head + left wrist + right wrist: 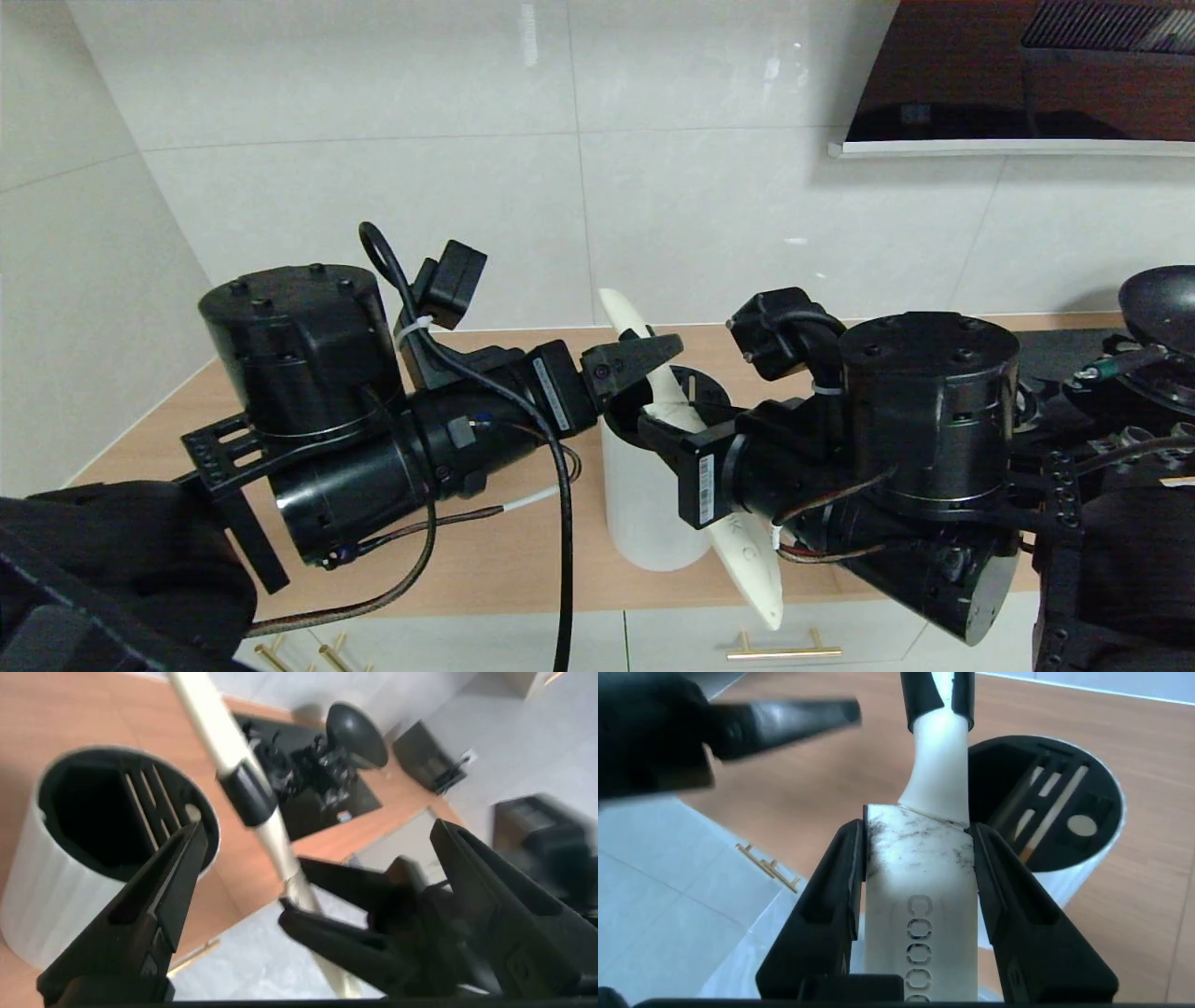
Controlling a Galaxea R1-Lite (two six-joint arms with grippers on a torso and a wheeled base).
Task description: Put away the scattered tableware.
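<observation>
The right tool [915,835] pinches the white knife [938,747] and the left tool [318,831] is spread wide, so close the left tool on its upper part, by the black band, to take hold of it.

Spread across the upper part of the head view: pale glossy wall tiles [373,112] with thin grey seams. At upper right, fixed to that wall: a dark range hood [1027,84] with a white lower edge. Below the tiles, running across the middle of the frame: a light wooden table [523,560]. On its right end: a black cooktop [1064,350], with a dark rounded pan [1158,299] at the right edge of the frame. Along the bottom edge, under the table front: white cabinet fronts [672,644], one with a gold bar handle [782,649] at bottom centre, and more gold handles [280,653] at lower left.
</observation>
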